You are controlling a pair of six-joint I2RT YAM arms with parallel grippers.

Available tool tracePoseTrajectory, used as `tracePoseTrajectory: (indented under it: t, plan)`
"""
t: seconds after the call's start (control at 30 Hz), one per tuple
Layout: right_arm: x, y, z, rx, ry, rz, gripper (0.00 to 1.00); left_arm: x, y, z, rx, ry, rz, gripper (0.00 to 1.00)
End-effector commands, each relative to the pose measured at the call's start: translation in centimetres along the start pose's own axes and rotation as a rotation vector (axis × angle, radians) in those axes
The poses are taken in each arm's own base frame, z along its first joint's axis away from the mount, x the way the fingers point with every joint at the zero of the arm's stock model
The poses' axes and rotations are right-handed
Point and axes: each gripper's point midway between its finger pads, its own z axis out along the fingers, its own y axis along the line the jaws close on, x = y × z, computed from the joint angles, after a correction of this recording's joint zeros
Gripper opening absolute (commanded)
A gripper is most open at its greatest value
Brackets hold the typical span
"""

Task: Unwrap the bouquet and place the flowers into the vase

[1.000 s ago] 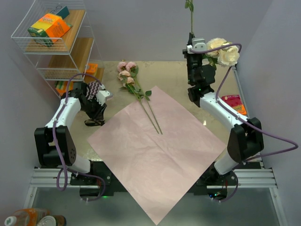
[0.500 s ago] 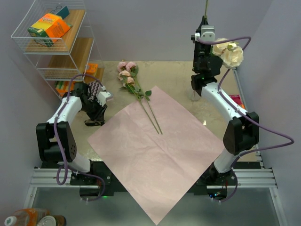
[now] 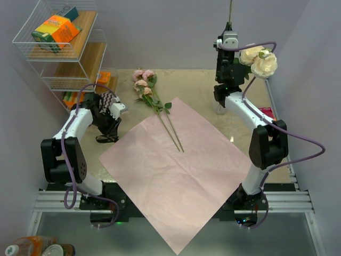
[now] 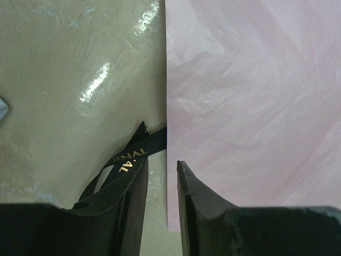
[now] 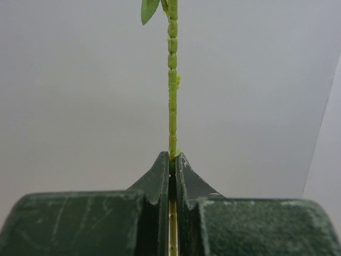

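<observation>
Tally:
- left gripper (image 4: 162, 173) plus right gripper (image 5: 172, 160): 2 total
- 1 lilac paper sheet (image 3: 176, 170)
- 1 black ribbon (image 4: 128, 157)
- 4 pink rose heads (image 3: 143, 81) on 2 long stems (image 3: 173, 133)
- 2 cream rose heads (image 3: 259, 60)
- 1 green stem (image 5: 172, 106), separate from those two
- 1 wire rack (image 3: 32, 48)
- 1 orange-green box (image 3: 53, 28)
- 1 red packet (image 3: 264, 113)

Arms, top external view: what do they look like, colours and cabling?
The left arm and right arm match: white link shells, black joints, a loose purple cable looping along each. Left end effector and right end effector have dark, tapered fingers.
</observation>
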Motion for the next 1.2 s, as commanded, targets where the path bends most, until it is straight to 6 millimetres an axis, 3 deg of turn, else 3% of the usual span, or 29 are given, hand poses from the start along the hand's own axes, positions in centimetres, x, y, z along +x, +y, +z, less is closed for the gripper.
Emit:
tracePoseTrajectory:
  t: [0.0,0.3,0.33,0.53,0.63,0.77,0.83,1.0,1.03,1.17]
  plan:
    - [-0.3,-1.3,-0.1,0.067,-0.042,0.0,0.0,-1.1,1.3,-0.8,-0.036,-0.026,0.028,0.33]
    - [2.1,-1.6,-1.6,0.093,0.014,-0.026,0.0,-1.2,1.4,-0.8,-0.037,-0.025,0.022,0.33]
    - [2.3,-1.8,-1.8,0.095,0.03,-0.027,0.11,-1.1,1.3,-0.8,-0.035,-0.023,0.021,0.33]
    - [4.2,-2.2,-3.9,0.116,0.11,0.009,0.44,-1.5,1.2,-1.3,-0.047,-0.035,0.025,0.33]
    - [4.7,-2.5,-4.8,0.126,0.138,0.037,0.51,-1.4,1.2,-1.5,-0.05,-0.035,0.023,0.33]
    - [3.8,-2.1,-5.6,0.095,0.164,0.088,0.61,-1.6,0.9,-1.7,-0.044,-0.042,0.019,0.33]
    - [4.1,-1.2,-6.4,0.049,0.198,0.107,0.67,-1.7,0.6,-1.9,-0.041,-0.049,0.02,0.33]
    - [1.1,1.8,-9.0,-0.062,0.211,0.141,0.7,-2.1,0.3,-2.7,-0.049,-0.066,0.021,0.33]
    - [1.4,2.5,-9.8,-0.088,0.231,0.131,0.7,-2.1,0.2,-2.9,-0.052,-0.07,0.026,0.33]
    - [-0.7,5.4,-11.6,-0.198,0.249,0.173,0.7,-2.2,-0.3,-3.5,-0.061,-0.081,0.031,0.33]
